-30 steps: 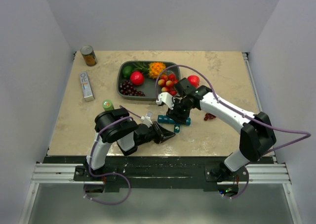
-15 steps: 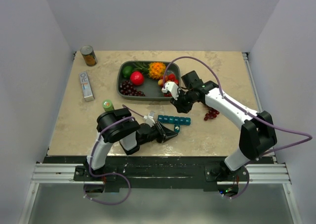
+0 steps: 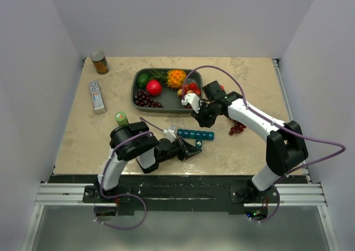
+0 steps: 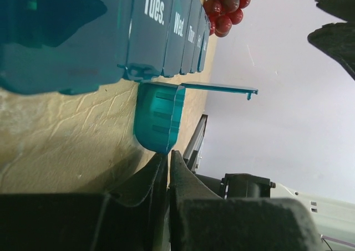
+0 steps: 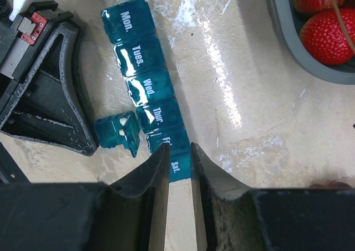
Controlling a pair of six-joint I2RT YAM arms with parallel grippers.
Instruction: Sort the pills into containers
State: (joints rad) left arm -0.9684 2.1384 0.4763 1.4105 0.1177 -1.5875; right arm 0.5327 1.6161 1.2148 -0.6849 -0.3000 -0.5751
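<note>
The containers are a teal strip (image 3: 195, 134) of day-marked cells (image 5: 148, 90) lying on the table, plus one loose teal cell (image 3: 198, 144) with its lid open. In the right wrist view pale bits show inside that loose cell (image 5: 115, 132); I cannot tell whether they are pills. My left gripper (image 3: 192, 150) lies low on the table, shut and empty, its tips (image 4: 168, 154) right at the loose cell (image 4: 159, 116). My right gripper (image 5: 176, 158) hovers above the strip's "Sat." end, almost shut, with nothing in the thin slit between its fingers.
A grey tray (image 3: 136, 92) of fruit stands behind the strip, strawberries (image 5: 327, 32) at its near edge. Red grapes (image 3: 237, 128) lie right of the strip. A green-capped bottle (image 3: 121, 118), a small box (image 3: 97, 96) and a tin can (image 3: 100, 62) stand to the left.
My right gripper has drawn back toward the tray and closed. The strip now lies uncovered in a straight row. My left gripper closed slightly and edged right.
</note>
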